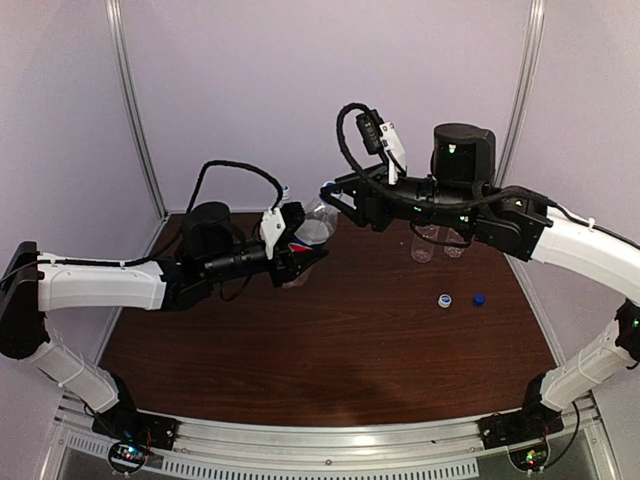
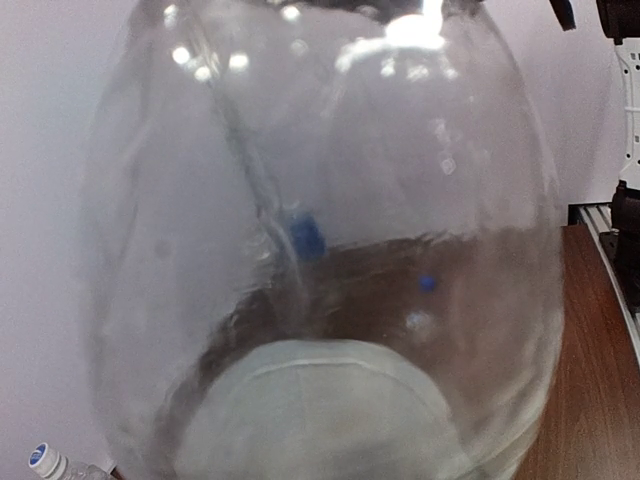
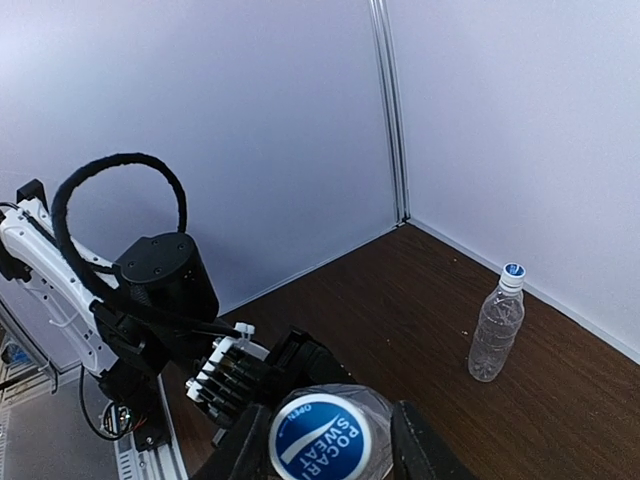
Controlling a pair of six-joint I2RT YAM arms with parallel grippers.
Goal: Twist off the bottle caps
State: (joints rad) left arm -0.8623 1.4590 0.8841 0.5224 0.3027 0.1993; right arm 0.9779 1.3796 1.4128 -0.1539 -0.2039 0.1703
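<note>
My left gripper (image 1: 303,258) is shut on a clear bottle with a red and blue label (image 1: 314,232) and holds it tilted above the table. That bottle's body fills the left wrist view (image 2: 320,200) and hides my left fingers there. Its cap (image 3: 320,437), blue with a white rim, shows in the right wrist view. My right gripper (image 3: 330,445) is open and straddles the cap, with a small gap on the right side; it also shows in the top view (image 1: 331,196). A white and blue cap (image 1: 444,299) and a dark blue cap (image 1: 479,299) lie loose on the table.
Two clear bottles without caps (image 1: 424,243) (image 1: 455,242) stand at the back right. A capped clear bottle (image 3: 496,330) stands near the back wall at the left (image 1: 285,196). Walls close off the table (image 1: 330,340) at the back and sides.
</note>
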